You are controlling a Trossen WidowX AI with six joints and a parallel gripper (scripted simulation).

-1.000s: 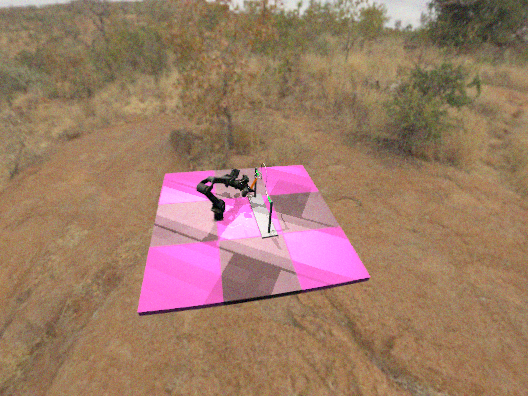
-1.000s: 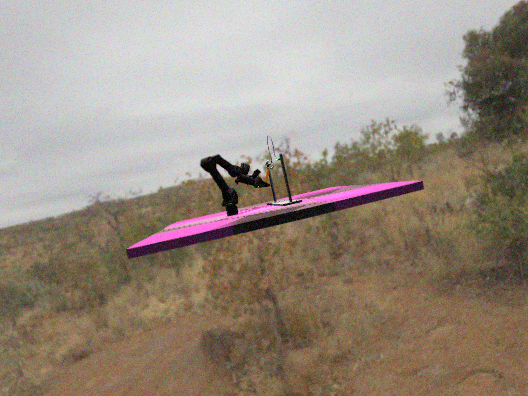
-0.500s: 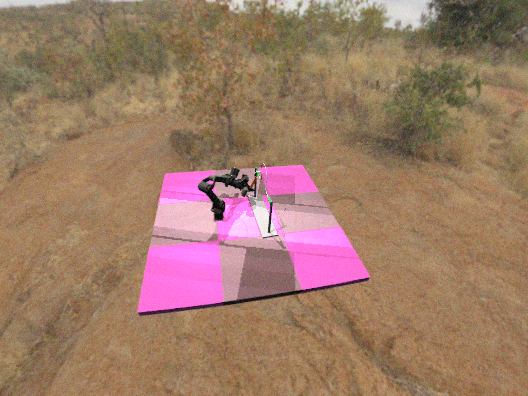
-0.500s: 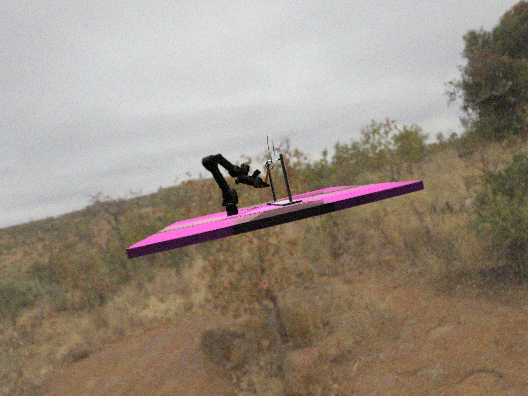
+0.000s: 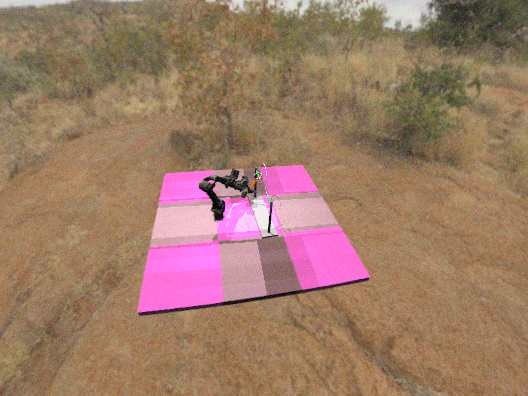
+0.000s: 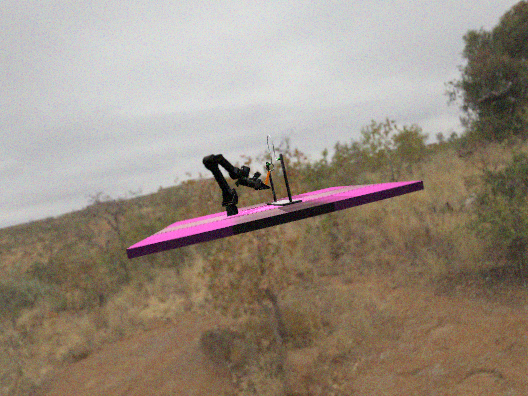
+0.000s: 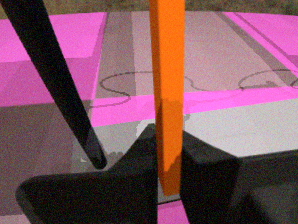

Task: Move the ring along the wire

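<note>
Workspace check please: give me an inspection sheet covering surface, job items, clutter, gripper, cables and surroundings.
Surface: pink and mauve patchwork board, with a pale base plate under the posts.
Job items: two dark posts; thin wire arcs between them, green near the tops; orange handle upright, by the far post. Ring too small to judge.
Clutter: nothing seen.
Gripper: gripper shut on the handle's lower end.
Cables: nothing seen.
Surroundings: dry scrub, dirt ground, grey sky.

The arm stands left of frame centre, elbow raised, forearm reaching right. Its gripper, low in the wrist view, is clamped on the orange handle.
</note>
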